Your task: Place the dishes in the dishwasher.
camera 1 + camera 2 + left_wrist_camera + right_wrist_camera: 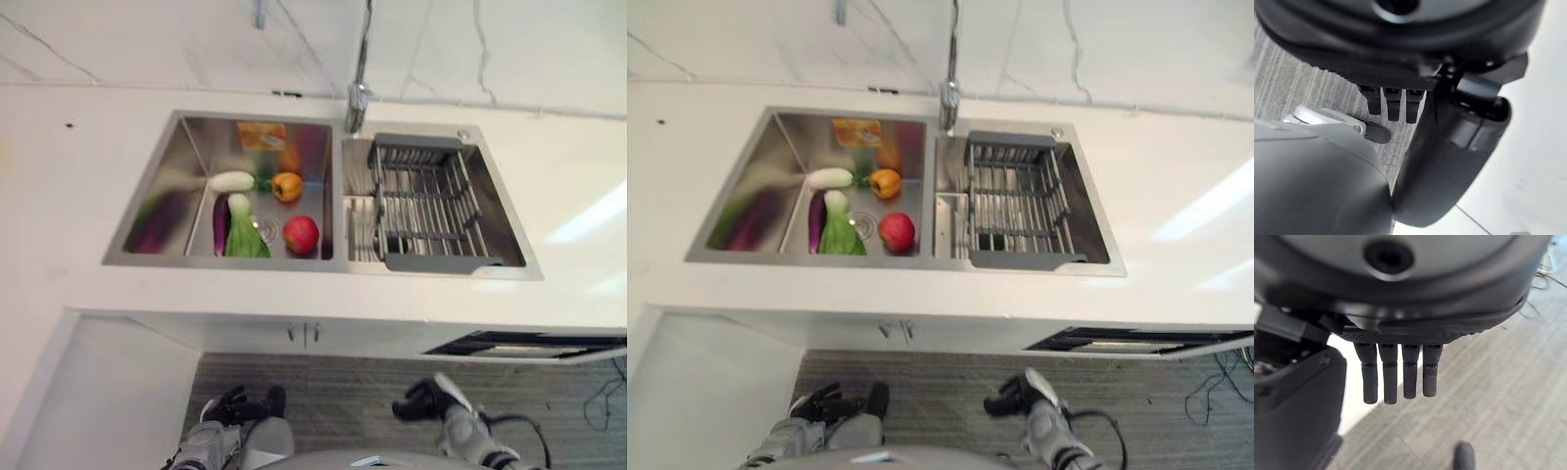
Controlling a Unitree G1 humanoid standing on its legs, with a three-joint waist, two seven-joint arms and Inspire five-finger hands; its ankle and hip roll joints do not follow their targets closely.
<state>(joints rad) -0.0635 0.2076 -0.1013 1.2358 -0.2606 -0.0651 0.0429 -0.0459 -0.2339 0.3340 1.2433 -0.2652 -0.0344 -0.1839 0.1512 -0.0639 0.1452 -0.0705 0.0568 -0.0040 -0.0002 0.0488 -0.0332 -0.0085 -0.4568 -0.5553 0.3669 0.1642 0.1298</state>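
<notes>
Sink (147,211) of steel, double-basin, set into white countertop (59,176); taken as landmark throughout. Left hand (227,405) low over grey floor (343,392), well below sink's left basin, fingers (1393,104) straight and relaxed, holding nothing. Left basin loaded with produce: purple eggplant (219,223) at left, white radish (231,181) toward back, leafy green vegetable (245,235) beside eggplant, orange pepper (287,185) near centre, red apple (301,234) at front right, orange packet (262,135) against back wall. Faucet (359,93) at back edge of sink, on divide between basins. Right basin fitted with grey dish rack (426,201); no dishes sit in it. Cabinet doors (304,333) directly below sink front. Dishwasher (524,345) partly open under countertop, below and right of sink's right basin. Right hand (423,399) over floor below right basin, fingers (1396,377) curled, side by side, empty.
</notes>
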